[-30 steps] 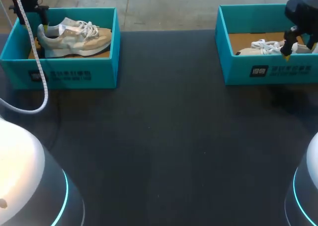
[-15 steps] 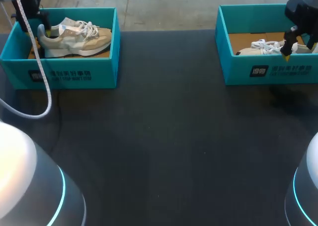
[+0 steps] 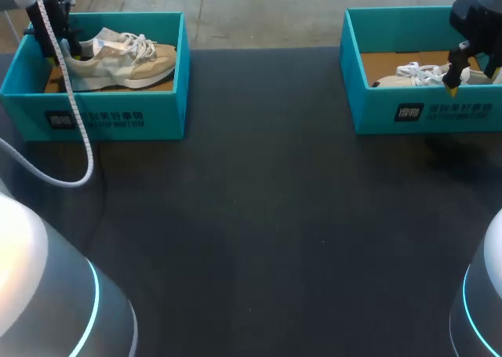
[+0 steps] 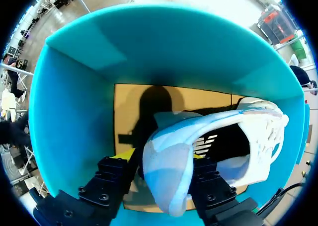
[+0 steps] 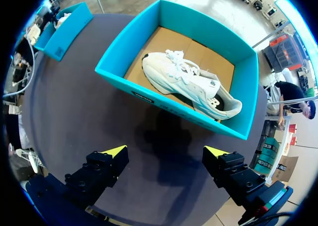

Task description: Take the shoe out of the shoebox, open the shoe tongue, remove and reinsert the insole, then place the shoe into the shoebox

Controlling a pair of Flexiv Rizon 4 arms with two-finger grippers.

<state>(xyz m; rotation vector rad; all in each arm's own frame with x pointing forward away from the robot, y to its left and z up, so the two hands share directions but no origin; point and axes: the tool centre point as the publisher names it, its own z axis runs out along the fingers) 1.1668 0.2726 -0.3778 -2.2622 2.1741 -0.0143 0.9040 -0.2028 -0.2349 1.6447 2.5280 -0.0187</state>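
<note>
A beige and white shoe [image 3: 125, 59] sits upright in the teal left shoebox [image 3: 118, 114]. My left gripper [image 3: 59, 41] reaches down into that box at the shoe's heel. In the left wrist view the pale blue heel of the shoe [image 4: 166, 156] fills the gap between the fingers of the left gripper [image 4: 164, 164], which are closing in on it from both sides over the box's [image 4: 74, 112] cardboard floor. My right gripper [image 3: 473, 76] hangs open over the front wall of the right shoebox [image 3: 423, 110], with nothing between its fingers [image 5: 166, 154].
A white shoe [image 5: 191, 84] lies in the right shoebox [image 5: 149, 94]. A white cable [image 3: 74, 129] from my left arm loops over the left box's front wall onto the dark table [image 3: 259, 216].
My left gripper has sunk into the left box at the shoe's heel and its fingers have closed in on it. The right arm has kept still.
</note>
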